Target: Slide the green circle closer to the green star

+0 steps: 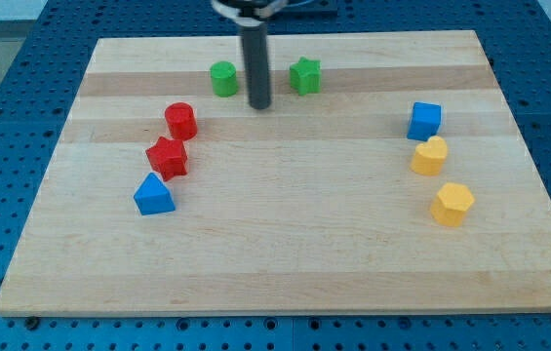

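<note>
The green circle (223,78) sits near the view's top, left of centre. The green star (305,75) sits to its right at about the same height. My tip (259,104) is between the two, slightly below them, a little nearer the circle and touching neither. The dark rod rises from the tip to the view's top edge.
A red circle (181,120), a red star (168,156) and a blue triangle (153,195) lie at the left. A blue cube (425,120), a yellow heart (430,155) and a yellow hexagon (452,204) lie at the right. The wooden board (275,263) rests on a blue pegboard.
</note>
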`<act>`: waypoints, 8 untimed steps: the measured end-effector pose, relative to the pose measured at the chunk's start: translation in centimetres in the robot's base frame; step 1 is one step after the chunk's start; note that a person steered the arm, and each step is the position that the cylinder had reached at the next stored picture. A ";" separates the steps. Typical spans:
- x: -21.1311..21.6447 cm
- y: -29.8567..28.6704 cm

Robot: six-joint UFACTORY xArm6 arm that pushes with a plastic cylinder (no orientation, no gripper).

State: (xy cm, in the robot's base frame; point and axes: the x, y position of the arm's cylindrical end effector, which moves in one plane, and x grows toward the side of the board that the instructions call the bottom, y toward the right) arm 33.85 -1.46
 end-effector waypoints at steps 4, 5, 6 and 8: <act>1.4 9.0; 8.0 7.1; 1.9 11.3; -8.0 0.2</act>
State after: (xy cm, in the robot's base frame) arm 25.88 -1.22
